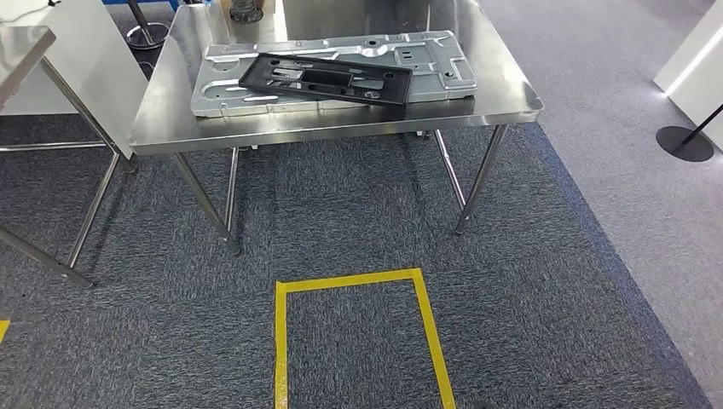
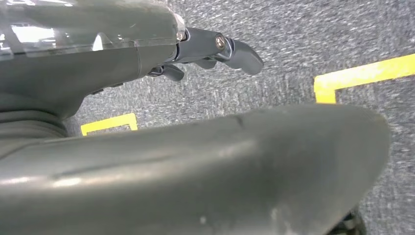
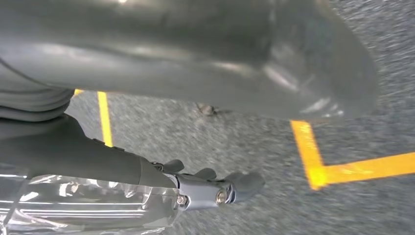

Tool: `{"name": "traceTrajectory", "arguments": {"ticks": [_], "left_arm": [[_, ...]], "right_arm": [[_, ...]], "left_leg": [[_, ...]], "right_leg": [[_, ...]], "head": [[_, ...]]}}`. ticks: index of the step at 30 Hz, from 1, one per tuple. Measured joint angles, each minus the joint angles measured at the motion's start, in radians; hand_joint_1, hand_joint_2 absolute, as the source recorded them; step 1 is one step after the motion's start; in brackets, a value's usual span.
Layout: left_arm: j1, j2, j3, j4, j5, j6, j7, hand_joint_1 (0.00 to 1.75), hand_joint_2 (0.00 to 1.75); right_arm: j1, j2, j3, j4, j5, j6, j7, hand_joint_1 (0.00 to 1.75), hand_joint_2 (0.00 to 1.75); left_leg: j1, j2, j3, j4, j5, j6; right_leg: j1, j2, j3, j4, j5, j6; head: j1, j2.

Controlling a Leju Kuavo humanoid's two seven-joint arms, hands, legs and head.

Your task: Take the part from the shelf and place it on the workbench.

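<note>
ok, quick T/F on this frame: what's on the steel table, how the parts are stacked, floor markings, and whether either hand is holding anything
1. A black plastic frame lies on top of a silver stamped metal panel. True.
2. Both parts rest on the carpet. False: they lie on the stainless steel table.
3. A yellow tape outline marks the carpet in front of the table. True.
4. The left hand holds the black frame. False: it hangs over the carpet with nothing in its fingers.
5. The right hand grips the metal panel. False: it holds nothing, hanging above the carpet near yellow tape.
</note>
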Motion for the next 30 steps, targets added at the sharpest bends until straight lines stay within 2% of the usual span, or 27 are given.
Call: {"name": "traceTrajectory", "arguments": {"ticks": [1,3,4,5,6,7,8,9,10,12,13,14,15,16,17,18,19,20,21,22,23,24,25,26,27,28,30], "left_arm": [[0.001,0.0,0.0,0.0,0.0,0.0,0.002,0.0,0.0],[0.001,-0.002,0.0,0.0,0.001,0.001,0.006,0.0,0.0],[0.001,-0.004,0.0,0.0,0.0,0.001,0.008,0.0,0.0],[0.001,-0.006,0.0,0.0,-0.002,0.0,0.011,0.0,0.0],[0.001,-0.008,0.0,0.0,-0.003,0.0,0.014,0.0,0.0],[0.001,-0.009,0.0,0.0,-0.005,0.0,0.016,0.0,0.0],[0.001,-0.011,0.0,0.0,-0.007,0.0,0.018,0.0,0.0],[0.001,-0.013,0.0,0.0,-0.008,0.0,0.019,0.0,0.0],[-0.001,-0.014,0.0,0.0,-0.009,0.0,0.019,0.0,0.0],[-0.004,-0.015,0.0,0.0,-0.01,0.0,0.02,0.0,0.0],[-0.006,-0.016,0.0,0.0,-0.01,0.001,0.022,0.0,0.0],[-0.006,-0.018,0.0,0.0,-0.011,0.002,0.024,0.0,0.0],[-0.006,-0.019,0.001,0.0,-0.012,0.004,0.027,0.0,0.0],[-0.006,-0.02,0.002,0.0,-0.013,0.007,0.031,0.0,0.0],[-0.006,-0.021,0.003,0.001,-0.016,0.01,0.034,0.0,0.0],[-0.006,-0.023,0.004,0.001,-0.018,0.013,0.036,0.0,0.0],[-0.006,-0.023,0.005,0.001,-0.021,0.015,0.036,0.0,0.0],[-0.005,-0.024,0.005,0.001,-0.023,0.015,0.034,0.0,0.0],[-0.003,-0.026,0.006,0.001,-0.027,0.015,0.032,0.0,0.0],[-0.002,-0.027,0.006,0.001,-0.031,0.014,0.03,0.0,0.0],[-0.002,-0.029,0.006,0.001,-0.035,0.013,0.029,0.0,0.0],[-0.002,-0.031,0.006,0.001,-0.037,0.012,0.029,0.0,0.0],[-0.002,-0.033,0.005,0.001,-0.039,0.011,0.029,0.0,0.0],[-0.002,-0.034,0.005,0.001,-0.04,0.01,0.029,0.0,0.0],[-0.001,-0.035,0.005,0.001,-0.04,0.01,0.029,0.0,0.44],[-0.001,-0.037,0.005,0.001,-0.04,0.009,0.029,0.0,0.87],[-0.001,-0.038,0.005,0.001,-0.041,0.009,0.028,0.0,1.75]], "right_arm": [[0.0,-0.007,-0.002,0.009,-0.002,0.008,0.013,0.0,0.0],[-0.001,-0.027,-0.004,0.029,-0.004,0.018,0.029,0.0,0.0],[0.0,-0.04,-0.004,0.041,-0.004,0.022,0.035,0.0,0.44],[0.001,-0.052,-0.004,0.051,-0.003,0.024,0.04,0.0,0.87],[0.002,-0.064,-0.004,0.061,-0.002,0.026,0.044,0.0,1.31],[0.003,-0.076,-0.004,0.07,-0.001,0.028,0.047,0.0,1.75],[0.003,-0.088,-0.003,0.078,0.001,0.029,0.049,0.0,1.75],[0.003,-0.098,-0.003,0.084,0.003,0.029,0.05,0.0,1.31],[0.003,-0.108,-0.004,0.09,0.005,0.029,0.05,0.0,0.87],[0.004,-0.125,-0.004,0.101,0.008,0.03,0.049,0.0,0.0],[0.003,-0.133,-0.004,0.105,0.005,0.034,0.046,0.0,0.0],[0.003,-0.139,-0.005,0.109,-0.004,0.044,0.041,0.0,0.0],[0.002,-0.143,-0.009,0.112,-0.018,0.056,0.033,0.0,0.0],[0.001,-0.145,-0.015,0.114,-0.034,0.071,0.023,0.0,0.0],[0.0,-0.146,-0.022,0.115,-0.049,0.082,0.014,0.0,0.0],[-0.002,-0.146,-0.029,0.115,-0.06,0.091,0.008,0.0,0.0],[-0.002,-0.145,-0.034,0.116,-0.068,0.098,0.002,0.0,0.0],[-0.003,-0.142,-0.039,0.117,-0.074,0.104,-0.002,0.0,0.0],[-0.003,-0.138,-0.042,0.118,-0.076,0.111,-0.007,0.0,0.0],[-0.005,-0.133,-0.044,0.119,-0.075,0.116,-0.012,0.0,0.0],[-0.007,-0.129,-0.046,0.119,-0.072,0.119,-0.017,0.0,0.0],[-0.01,-0.126,-0.047,0.119,-0.067,0.12,-0.02,0.0,0.0],[-0.013,-0.125,-0.047,0.119,-0.063,0.12,-0.023,0.0,0.0],[-0.017,-0.124,-0.047,0.119,-0.061,0.12,-0.024,0.0,0.0],[-0.021,-0.124,-0.047,0.119,-0.059,0.12,-0.025,0.0,0.0],[-0.024,-0.124,-0.047,0.119,-0.059,0.12,-0.025,0.0,0.0],[-0.027,-0.124,-0.047,0.119,-0.059,0.121,-0.026,0.0,0.0]], "left_leg": [[0.002,-0.001,-0.007,0.014,-0.02,-0.004],[0.005,-0.002,-0.036,0.105,-0.111,-0.008],[0.005,-0.002,-0.053,0.172,-0.159,-0.009],[0.005,-0.002,-0.066,0.236,-0.193,-0.009],[0.004,-0.002,-0.068,0.28,-0.198,-0.007],[0.004,-0.002,-0.055,0.294,-0.181,-0.004],[0.002,-0.002,-0.025,0.273,-0.151,0.002],[0.0,-0.002,0.021,0.222,-0.123,0.009],[-0.004,-0.001,0.08,0.148,-0.112,0.018],[-0.015,-0.001,0.182,-0.001,-0.13,0.031],[-0.021,-0.001,0.207,-0.046,-0.142,0.036],[-0.025,-0.002,0.211,-0.068,-0.141,0.041],[-0.025,-0.001,0.204,-0.072,-0.133,0.047],[-0.025,0.0,0.194,-0.073,-0.12,0.055],[-0.024,0.001,0.182,-0.076,-0.105,0.063],[-0.023,0.003,0.168,-0.076,-0.093,0.069],[-0.024,0.002,0.151,-0.075,-0.082,0.074],[-0.025,0.002,0.134,-0.073,-0.07,0.076],[-0.026,0.001,0.115,-0.072,-0.059,0.076],[-0.026,0.001,0.096,-0.068,-0.046,0.074],[-0.026,0.001,0.076,-0.063,-0.035,0.072],[-0.026,0.001,0.057,-0.056,-0.024,0.069],[-0.026,0.001,0.04,-0.048,-0.016,0.065],[-0.027,0.0,0.026,-0.038,-0.009,0.062],[-0.029,0.0,0.017,-0.029,-0.004,0.057],[-0.029,0.0,0.011,-0.023,0.001,0.052],[-0.029,0.001,0.007,-0.018,0.01,0.044]], "right_leg": [[0.0,-0.004,-0.008,0.0,0.008,-0.01],[0.003,-0.012,-0.028,0.0,0.028,-0.026],[0.006,-0.015,-0.041,0.001,0.038,-0.03],[0.01,-0.018,-0.055,0.001,0.049,-0.032],[0.014,-0.021,-0.07,0.003,0.06,-0.033],[0.018,-0.024,-0.087,0.005,0.071,-0.033],[0.022,-0.025,-0.104,0.007,0.082,-0.033],[0.025,-0.026,-0.119,0.009,0.094,-0.032],[0.027,-0.027,-0.131,0.011,0.104,-0.03],[0.028,-0.029,-0.144,0.014,0.124,-0.021],[0.026,-0.031,-0.147,0.013,0.134,-0.015],[0.023,-0.033,-0.149,0.011,0.146,-0.008],[0.02,-0.033,-0.154,0.01,0.151,-0.002],[0.017,-0.029,-0.16,0.017,0.138,0.004],[0.016,-0.025,-0.168,0.041,0.102,0.008],[0.014,-0.02,-0.181,0.086,0.049,0.011],[0.013,-0.017,-0.196,0.148,-0.006,0.014],[0.012,-0.016,-0.209,0.218,-0.044,0.016],[0.012,-0.015,-0.219,0.279,-0.052,0.018],[0.011,-0.015,-0.217,0.315,-0.034,0.019],[0.01,-0.015,-0.199,0.316,0.001,0.019],[0.01,-0.015,-0.162,0.281,0.033,0.017],[0.01,-0.014,-0.105,0.212,0.044,0.015],[0.011,-0.013,-0.04,0.123,0.033,0.011],[0.013,-0.012,0.014,0.047,0.009,0.005],[0.016,-0.011,0.048,-0.004,-0.013,-0.002],[0.019,-0.011,0.06,-0.032,-0.027,-0.012]], "head": [[0.0,0.0],[0.0,0.0],[0.0,0.0],[0.0,0.0],[0.0,0.0],[0.0,0.0],[0.0,0.0],[0.0,0.0],[0.0,0.0],[0.0,0.0],[0.0,0.0],[0.0,0.0],[0.0,0.0],[0.0,0.0],[0.0,0.0],[0.0,0.0],[0.0,0.0],[0.0,0.0],[0.0,0.0],[0.0,0.0],[0.0,0.0],[0.0,0.0],[0.0,0.0],[0.0,0.0],[0.0,0.0],[0.0,0.0],[0.0,0.0]]}}
